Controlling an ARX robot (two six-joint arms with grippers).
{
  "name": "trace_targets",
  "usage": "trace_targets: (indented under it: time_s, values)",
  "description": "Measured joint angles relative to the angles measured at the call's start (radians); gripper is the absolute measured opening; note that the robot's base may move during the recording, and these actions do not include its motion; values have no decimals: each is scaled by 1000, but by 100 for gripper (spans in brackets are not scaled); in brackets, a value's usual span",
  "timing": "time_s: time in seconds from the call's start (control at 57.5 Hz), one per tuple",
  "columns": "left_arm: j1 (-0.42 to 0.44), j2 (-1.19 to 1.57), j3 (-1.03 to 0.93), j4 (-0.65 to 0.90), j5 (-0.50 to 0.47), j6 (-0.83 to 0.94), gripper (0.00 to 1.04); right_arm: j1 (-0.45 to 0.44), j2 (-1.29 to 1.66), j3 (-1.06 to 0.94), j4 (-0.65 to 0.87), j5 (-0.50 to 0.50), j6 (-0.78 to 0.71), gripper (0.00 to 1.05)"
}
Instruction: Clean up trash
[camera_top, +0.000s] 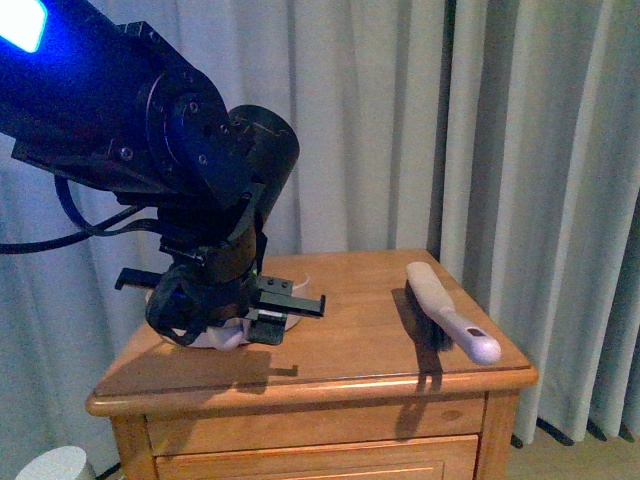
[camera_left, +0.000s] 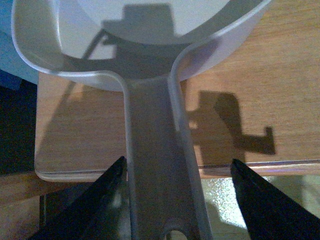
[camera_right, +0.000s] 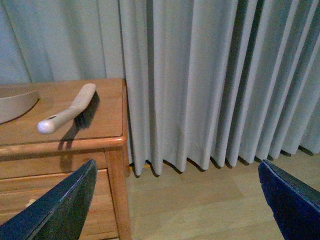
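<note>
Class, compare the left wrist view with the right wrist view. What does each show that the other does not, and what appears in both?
Only the left wrist view shows the left gripper, open, its fingers either side of the handle of the dustpan, and that gripper's shadow on the tabletop. Only the right wrist view shows the right gripper, open with nothing between its fingers, and the brush lying on the wood. Both show the pale dustpan, the wooden tabletop, the curtain and the floor.

dustpan (camera_top: 215, 341) mostly behind left claw (camera_top: 224, 306), cabinet (camera_top: 400, 345) cropped
</note>
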Motion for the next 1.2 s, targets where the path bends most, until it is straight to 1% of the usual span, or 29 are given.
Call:
trace_targets:
  time_s: [0.07,0.104,0.33,0.452,0.609,0.661,0.73,0.939,1.043,1.2]
  values:
    - [3,0,0,1,3,-3,32,0,0,0,0,0,0,97]
    - [5,0,0,1,17,2,29,0,0,0,0,0,0,97]
    - [6,-5,-3,18,22,2,29,0,0,0,0,0,0,97]
    - [13,-33,-35,63,30,3,29,0,0,0,0,0,0,97]
    - [19,-152,-154,204,37,43,29,0,0,0,0,0,0,97]
    - [23,-225,-222,288,33,79,29,0,0,0,0,0,0,97]
    - [28,-294,-278,350,38,97,29,0,0,0,0,0,0,97]
    - [77,-558,-504,563,49,187,29,0,0,0,0,0,0,97]
    - [106,-723,-628,671,88,225,29,0,0,0,0,0,0,97]
    - [150,-981,-792,779,169,254,29,0,0,0,0,0,0,97]
